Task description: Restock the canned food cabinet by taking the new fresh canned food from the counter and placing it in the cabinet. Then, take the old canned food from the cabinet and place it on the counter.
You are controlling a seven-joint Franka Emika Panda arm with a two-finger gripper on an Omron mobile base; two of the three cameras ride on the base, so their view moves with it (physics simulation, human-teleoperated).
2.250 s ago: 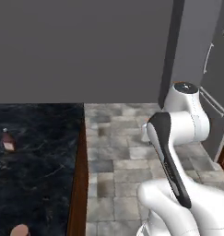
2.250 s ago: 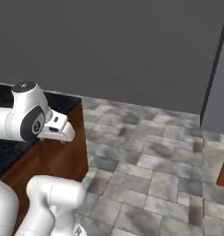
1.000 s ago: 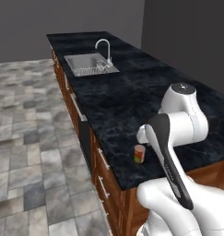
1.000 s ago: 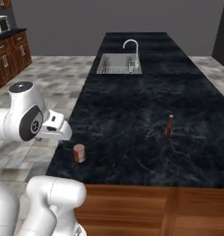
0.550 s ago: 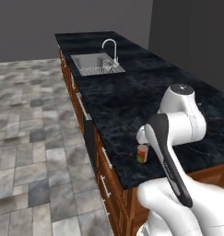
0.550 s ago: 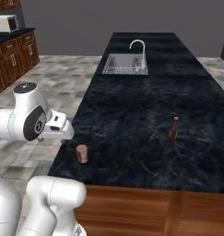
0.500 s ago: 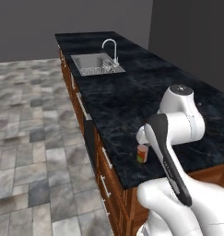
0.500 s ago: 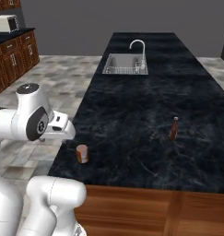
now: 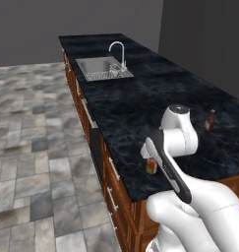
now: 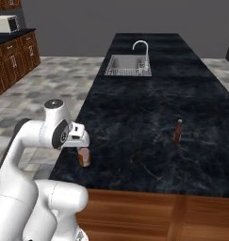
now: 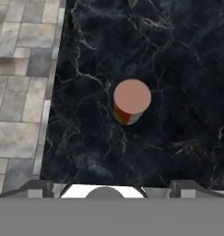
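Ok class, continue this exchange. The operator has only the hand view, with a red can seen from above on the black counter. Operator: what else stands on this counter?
Observer: A slim dark bottle stands upright, well apart from the red can.
Operator: Anything at the far end?
Observer: A steel sink with a curved faucet is set into the counter.
Operator: Any marking on the can?
Observer: Yes, the left base view shows a green mark on its side.

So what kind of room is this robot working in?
A kitchen, by the look of it: a long black marbled counter over wooden base cupboards, a steel sink with a curved faucet, and a microwave on a farther counter. A small red can stands near the counter's edge.
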